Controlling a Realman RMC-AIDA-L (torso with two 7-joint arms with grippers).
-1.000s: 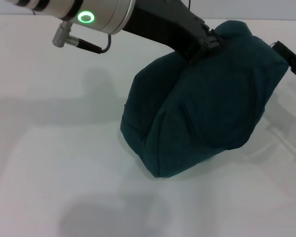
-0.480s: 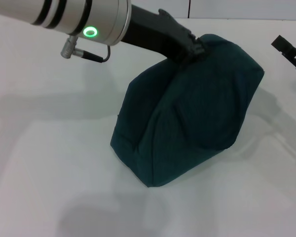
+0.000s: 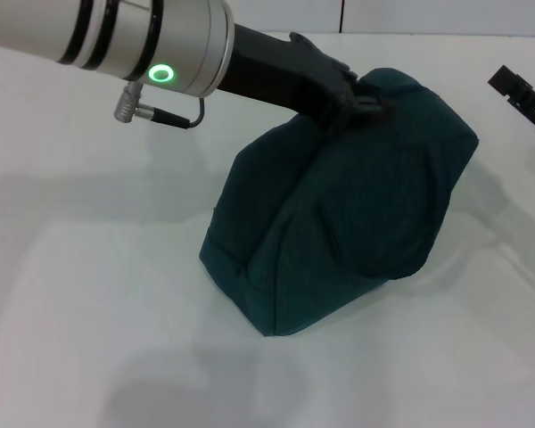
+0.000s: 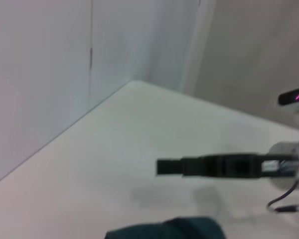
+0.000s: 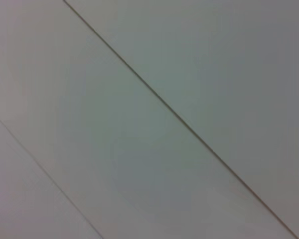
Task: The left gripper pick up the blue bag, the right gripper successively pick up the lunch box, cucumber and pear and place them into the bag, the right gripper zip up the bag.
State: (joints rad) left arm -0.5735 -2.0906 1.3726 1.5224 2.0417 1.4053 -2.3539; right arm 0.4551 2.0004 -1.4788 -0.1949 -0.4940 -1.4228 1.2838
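The blue bag (image 3: 357,214) sits tilted on the white table, bulging, with its top closed. My left gripper (image 3: 355,96) is at the bag's top edge, shut on the fabric there, and the left arm reaches in from the upper left. A strip of the bag's top (image 4: 165,230) also shows in the left wrist view. My right gripper (image 3: 524,96) hangs apart from the bag at the far right edge; it appears as a dark bar (image 4: 209,166) in the left wrist view. The lunch box, cucumber and pear are out of view.
The white table (image 3: 98,294) spreads to the left of and in front of the bag. A wall stands behind the table's far edge (image 3: 339,18). The right wrist view shows only a pale panelled surface (image 5: 149,119).
The bag has come down and shifted left to rest on the table. My right gripper has pulled away from the bag's right side. The left wrist has turned slightly.
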